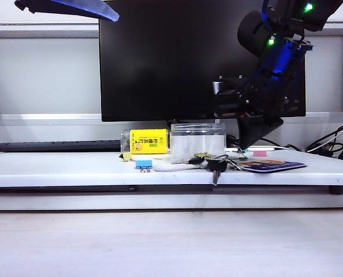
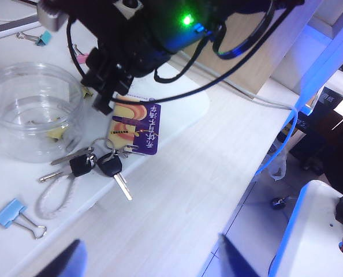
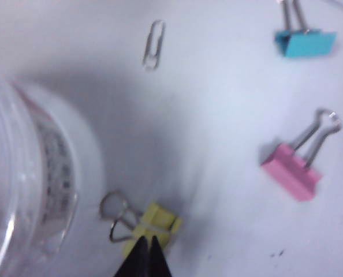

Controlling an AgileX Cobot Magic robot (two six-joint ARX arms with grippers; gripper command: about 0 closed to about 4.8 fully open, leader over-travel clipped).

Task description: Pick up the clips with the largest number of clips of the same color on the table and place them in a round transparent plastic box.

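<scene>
Your right gripper (image 3: 146, 254) has its jaws pinched together on nothing, just above the small pale-yellow binder clip (image 3: 154, 226) — the tips meet right above the clip's body, its silver wire handles lying toward the round transparent plastic box (image 3: 21, 190) just beside it. So the grasp is still to be made; I judge you are not yet at the lift. Open the jaws, grip the clip, raise it clear of the white table (image 3: 217, 104), carry it over the box's rim, and let go only once it is above the open mouth. Check that the clip comes up with the tips.

In the left wrist view, one pale-yellow clip seems to lie inside the box already, and another rests against the box's far side under the right arm.

Leave the pink binder clip (image 3: 293, 173), the teal binder clip (image 3: 305, 41) and the silver wire paperclip (image 3: 153, 45) where they are — also the blue binder clip (image 2: 10, 212) and the bunch of black-headed keys (image 2: 96, 164) near the front edge.

Your left gripper (image 2: 148, 259) hangs high on the left with its jaws wide, holding nothing.
</scene>
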